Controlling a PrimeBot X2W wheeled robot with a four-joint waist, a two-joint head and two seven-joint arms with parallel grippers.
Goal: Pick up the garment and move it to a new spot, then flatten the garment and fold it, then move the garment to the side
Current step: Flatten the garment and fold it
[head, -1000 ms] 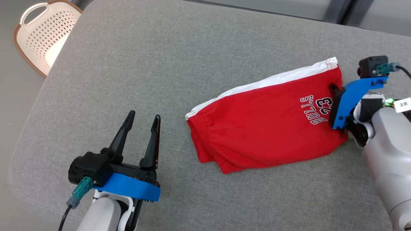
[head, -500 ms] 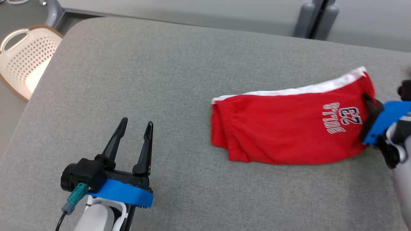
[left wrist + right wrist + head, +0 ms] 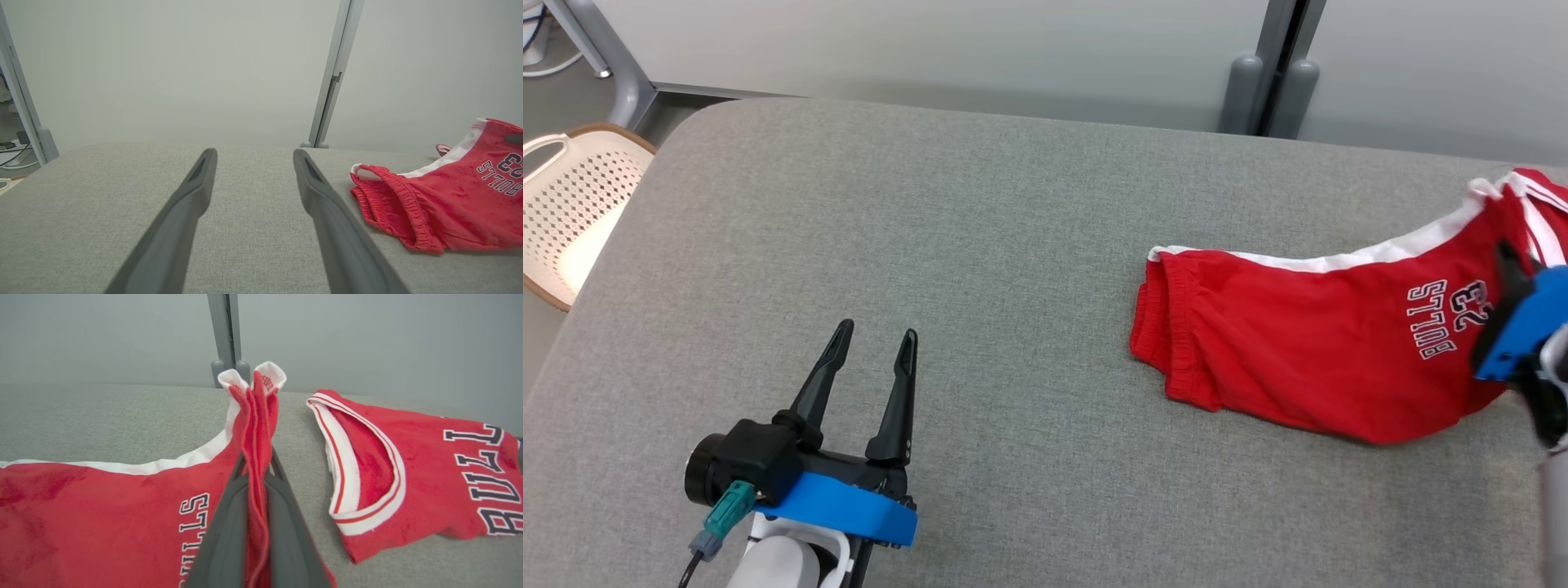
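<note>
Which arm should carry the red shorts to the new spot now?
Right. The right gripper is shut on the printed end of the red shorts, with that end raised. The left gripper stands open over the grey cushion, apart from the shorts.

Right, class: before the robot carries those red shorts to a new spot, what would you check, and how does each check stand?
1. Right end effector shut on the red shorts' edge: ok.
2. Left end effector open, clear of cloth: ok.
3. Shorts apart from the red jersey: ok.
4. Bare grey cushion available for a new spot: ok.
5. Shorts lifted off the cushion: not ok, most lies flat.
6. Every layer pinched: cannot tell.
</note>
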